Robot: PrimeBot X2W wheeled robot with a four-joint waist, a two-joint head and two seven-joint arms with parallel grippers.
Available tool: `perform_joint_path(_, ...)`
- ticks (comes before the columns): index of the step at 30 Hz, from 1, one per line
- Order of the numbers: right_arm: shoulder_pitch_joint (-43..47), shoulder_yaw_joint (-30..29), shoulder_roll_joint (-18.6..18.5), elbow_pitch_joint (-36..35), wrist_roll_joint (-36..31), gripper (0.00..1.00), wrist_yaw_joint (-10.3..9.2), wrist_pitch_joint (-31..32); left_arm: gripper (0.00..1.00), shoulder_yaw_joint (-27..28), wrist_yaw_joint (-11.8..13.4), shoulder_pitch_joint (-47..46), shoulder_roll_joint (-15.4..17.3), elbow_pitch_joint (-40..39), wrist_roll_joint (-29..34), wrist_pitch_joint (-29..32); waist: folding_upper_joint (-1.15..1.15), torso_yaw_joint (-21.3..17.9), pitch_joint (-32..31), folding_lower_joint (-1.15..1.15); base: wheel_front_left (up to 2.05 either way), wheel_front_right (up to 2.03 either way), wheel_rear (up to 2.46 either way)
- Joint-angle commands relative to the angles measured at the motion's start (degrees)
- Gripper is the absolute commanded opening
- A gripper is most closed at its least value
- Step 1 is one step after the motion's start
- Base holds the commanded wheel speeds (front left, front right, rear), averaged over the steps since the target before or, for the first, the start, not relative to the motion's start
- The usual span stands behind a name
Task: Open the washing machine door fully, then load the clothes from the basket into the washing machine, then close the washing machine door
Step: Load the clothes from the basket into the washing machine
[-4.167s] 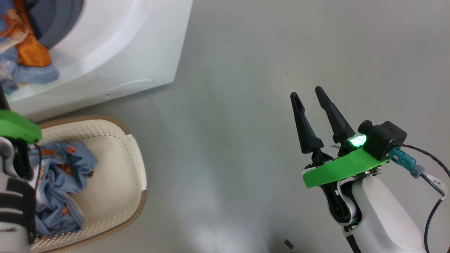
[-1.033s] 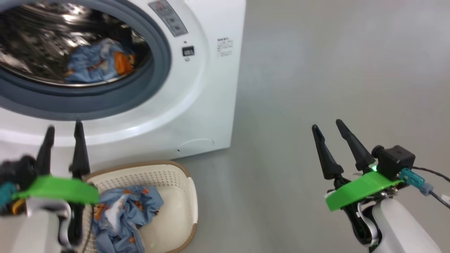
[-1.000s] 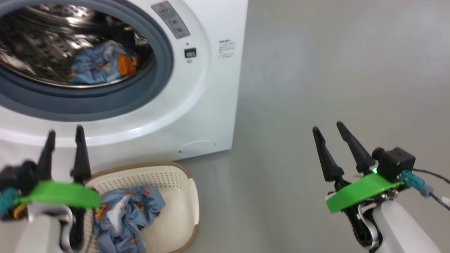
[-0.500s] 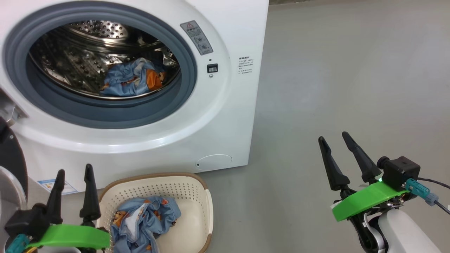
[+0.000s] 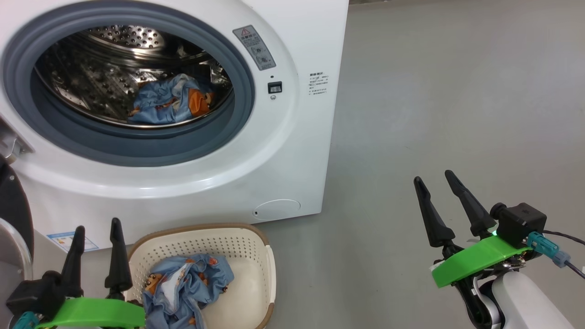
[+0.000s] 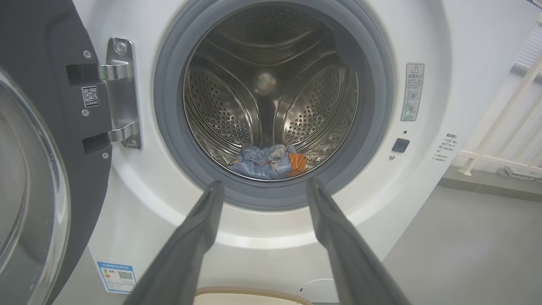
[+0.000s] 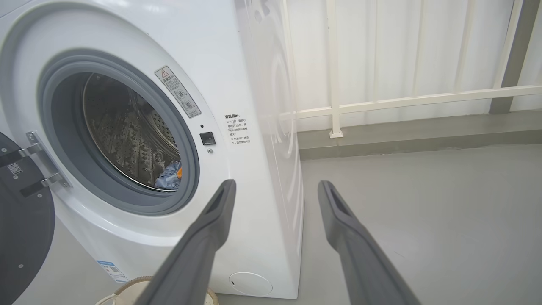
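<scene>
The white washing machine (image 5: 292, 151) stands with its black door (image 6: 51, 140) swung wide to the left on steel hinges. One blue printed garment (image 5: 167, 101) lies at the bottom of the steel drum (image 6: 271, 84). More of the clothes (image 5: 185, 288) sit crumpled in the cream basket (image 5: 256, 246) on the floor before the machine. My left gripper (image 5: 98, 223) is open and empty, just left of the basket. My right gripper (image 5: 433, 176) hangs open and empty over bare floor, right of the machine.
Grey floor (image 5: 457, 91) stretches right of the machine. A white railing (image 7: 402, 101) runs along the wall behind. The open door (image 5: 13, 210) stands close to my left arm. A blue label sticker (image 5: 73, 240) sits low on the machine's front.
The head camera has tilted up, bringing the whole drum opening into view. My left gripper sits lower in the view. It has opened, and my right gripper stays open; the clothes have not moved.
</scene>
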Motion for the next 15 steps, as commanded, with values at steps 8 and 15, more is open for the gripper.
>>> perform_joint_path(8, -0.23, 0.31, -0.42, -1.47, -0.55, 1.0, 0.26, -0.45, 1.0, 2.13, -0.29, -0.8, 0.26, -1.48, 0.63, -0.37, 0.0, 0.3, 0.17, 0.0, 0.0, 0.0, 0.0)
perform_joint_path(15, -0.31, 0.37, -0.62, -1.49, -0.47, 1.0, 0.26, -0.45, 1.0, 2.25, -0.44, -1.06, -0.15, -0.89, 0.68, -0.37, 0.0, 0.56, 0.26, 0.0, 0.0, 0.0, 0.0)
